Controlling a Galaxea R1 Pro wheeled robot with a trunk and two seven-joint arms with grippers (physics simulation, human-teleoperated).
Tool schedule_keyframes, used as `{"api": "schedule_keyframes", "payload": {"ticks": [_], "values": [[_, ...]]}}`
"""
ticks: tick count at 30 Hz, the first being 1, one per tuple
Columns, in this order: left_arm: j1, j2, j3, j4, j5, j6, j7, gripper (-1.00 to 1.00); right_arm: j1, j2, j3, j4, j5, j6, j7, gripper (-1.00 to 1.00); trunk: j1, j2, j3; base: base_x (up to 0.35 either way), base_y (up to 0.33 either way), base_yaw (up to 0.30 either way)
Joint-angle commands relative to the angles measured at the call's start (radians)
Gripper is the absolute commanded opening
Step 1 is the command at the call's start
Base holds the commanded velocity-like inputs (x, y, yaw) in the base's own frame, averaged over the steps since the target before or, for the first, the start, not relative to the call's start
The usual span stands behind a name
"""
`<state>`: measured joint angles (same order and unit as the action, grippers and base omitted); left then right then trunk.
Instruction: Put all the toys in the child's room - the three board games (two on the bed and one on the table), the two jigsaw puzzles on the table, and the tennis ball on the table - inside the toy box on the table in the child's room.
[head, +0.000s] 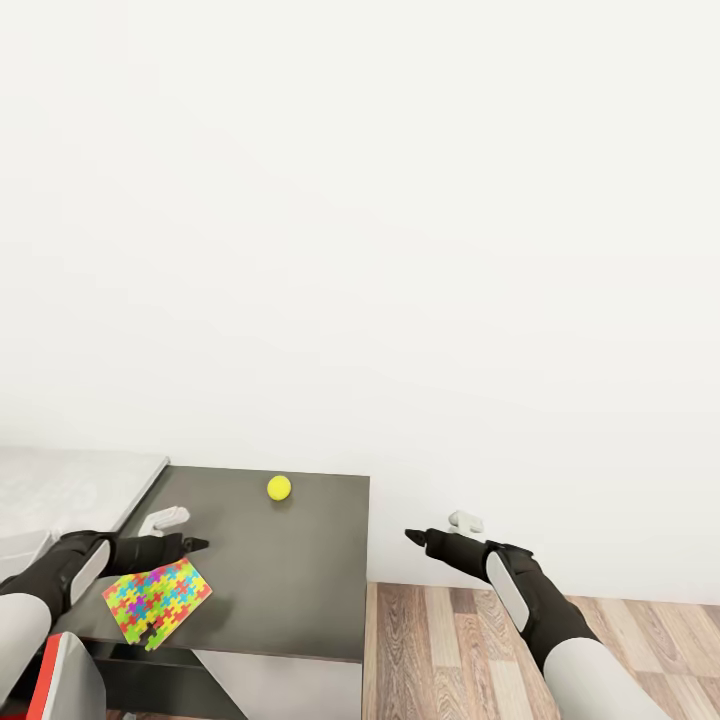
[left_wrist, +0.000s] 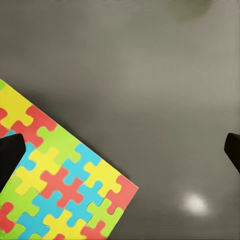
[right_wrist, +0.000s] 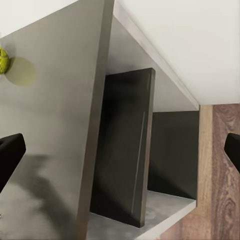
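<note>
Dark table (head: 300, 590) against the white wall. The jigsaw puzzle (head: 157, 601) lies flat at its near corner beneath the left gripper (head: 180, 530), jaws wide and empty. The tennis ball (head: 279, 488) rests near its far edge. The right gripper (head: 440, 528), open and empty, hangs beyond its side over the wood floor (head: 440, 650).

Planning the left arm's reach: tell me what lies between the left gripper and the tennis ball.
Only bare dark tabletop separates the left gripper from the tennis ball in the head view; the jigsaw puzzle lies nearer the robot, off that line.
</note>
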<state>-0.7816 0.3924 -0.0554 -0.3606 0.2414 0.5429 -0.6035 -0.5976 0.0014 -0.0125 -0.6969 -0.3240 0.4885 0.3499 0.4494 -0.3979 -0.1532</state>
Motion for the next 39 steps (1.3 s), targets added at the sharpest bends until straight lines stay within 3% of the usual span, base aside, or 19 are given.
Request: {"api": "schedule_keyframes", "payload": {"ticks": [1,14,19,22,28,39], "values": [[-0.001,0.002,-0.006,-0.001,0.010,0.007,0.001,1.00,-0.001,0.000,-0.001,-0.001,-0.006,0.007,0.000,1.00,0.001,-0.002,-0.002,0.000,0.000,0.000],[-0.001,0.022,-0.005,0.000,0.010,0.011,-0.002,1.00,-0.001,0.002,-0.001,-0.002,-0.006,0.007,0.000,1.00,0.001,-0.002,-0.005,0.000,0.000,0.000],[-0.002,0.070,0.000,0.000,0.017,0.017,-0.002,1.00,-0.001,0.002,-0.001,-0.002,-0.006,0.008,0.000,1.00,0.001,-0.002,-0.008,0.000,0.000,0.000],[-0.002,0.087,0.032,0.000,0.028,0.019,-0.002,1.00,-0.001,0.003,-0.001,-0.002,-0.004,0.010,0.000,1.00,0.001,-0.002,-0.011,0.000,0.000,0.000],[-0.002,0.091,0.081,0.000,0.032,0.022,-0.001,1.00,-0.001,0.004,-0.001,-0.002,-0.001,0.011,0.000,1.00,0.001,-0.002,-0.019,0.000,0.000,0.000],[-0.002,0.086,0.092,0.000,0.031,0.022,-0.001,1.00,-0.001,0.005,-0.001,-0.001,0.003,0.012,-0.002,1.00,0.001,-0.002,-0.036,0.000,0.000,0.028]]}}
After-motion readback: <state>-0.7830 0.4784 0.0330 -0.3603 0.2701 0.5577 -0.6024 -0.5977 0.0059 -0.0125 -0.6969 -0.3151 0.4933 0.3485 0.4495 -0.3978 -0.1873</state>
